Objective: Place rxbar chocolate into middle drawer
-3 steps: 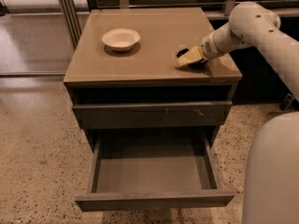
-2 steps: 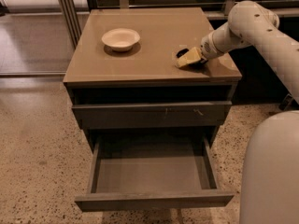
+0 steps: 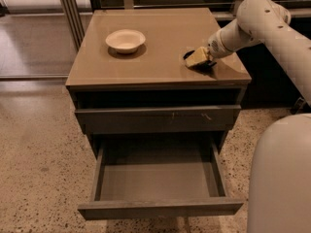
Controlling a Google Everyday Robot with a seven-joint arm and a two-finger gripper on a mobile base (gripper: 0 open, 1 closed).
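You cannot tell whether the end effector's opening has changed; nothing else has. The end effector [image 3: 198,58] sits at the same spot on the counter [image 3: 155,69], the white bowl [image 3: 125,39] has not moved, and the middle drawer [image 3: 158,178] is pulled out just as far as before.

Take the white bowl as your mark. The end effector lies well to the right of it in the camera view and slightly nearer the counter's front edge. It is low against the surface, and the arm [image 3: 257,21] reaches in from the far right. The rxbar chocolate [image 3: 188,55] shows only as a small dark patch on the end effector's bowl side, right against it and mostly covered by its tan tip. You cannot tell how wide the end effector stands, nor whether it has hold of the bar.

The end effector is near the counter's right edge and front-right corner, closer to an edge than the bowl is. Between it and the bowl the counter is open surface. Below the bowl, past the counter's front edge, come a dark gap, a shut drawer front with small pale marks [image 3: 155,119], and then the middle drawer, open toward the camera with its grey floor showing. The robot's white body [image 3: 282,178] stands just beside that drawer, low and far right of the bowl.
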